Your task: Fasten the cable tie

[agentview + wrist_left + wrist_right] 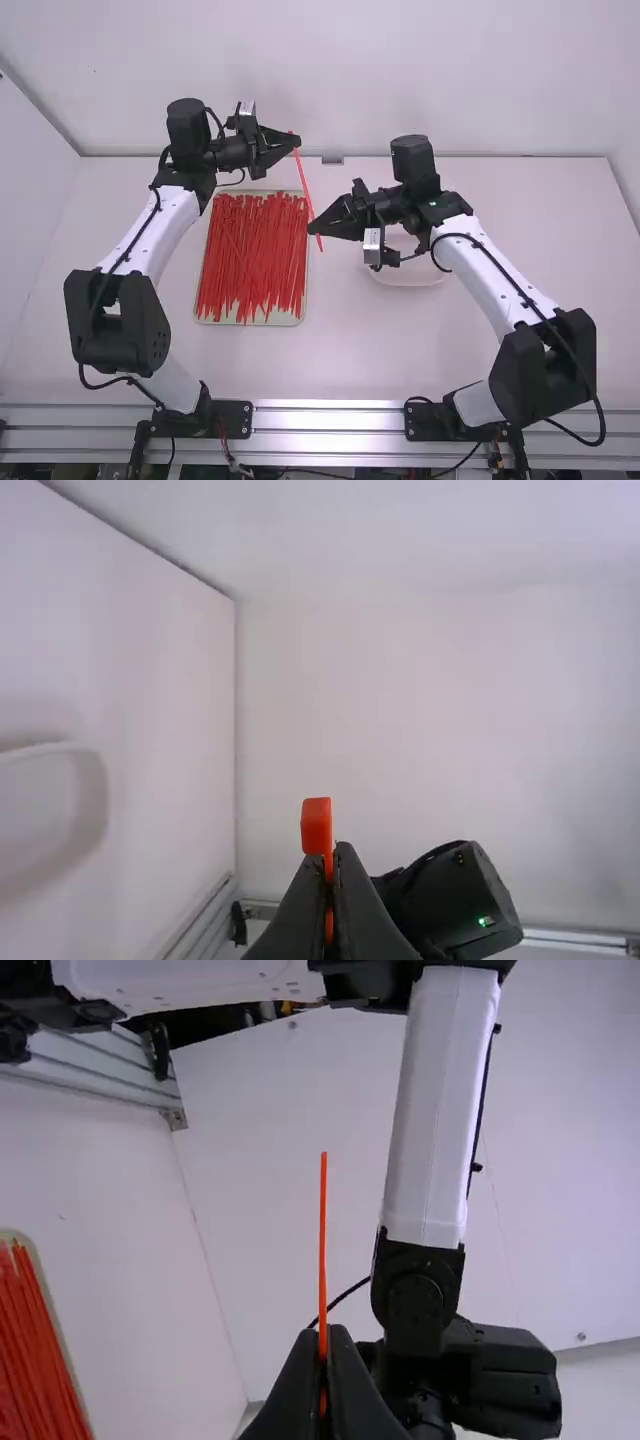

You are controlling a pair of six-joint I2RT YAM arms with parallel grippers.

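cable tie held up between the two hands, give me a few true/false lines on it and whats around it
1. The left hand is shut on the blocky head end of the cable tie. True.
2. The right hand is open and holds nothing. False: it is shut on the tie's thin end.
3. The tie is already closed in a loop. False: it runs straight from one hand to the other, not threaded.
4. The spare ties lie in a tray. True.
5. The tray lies on the right half of the table. False: it lies left of the middle; a white dish sits to the right.
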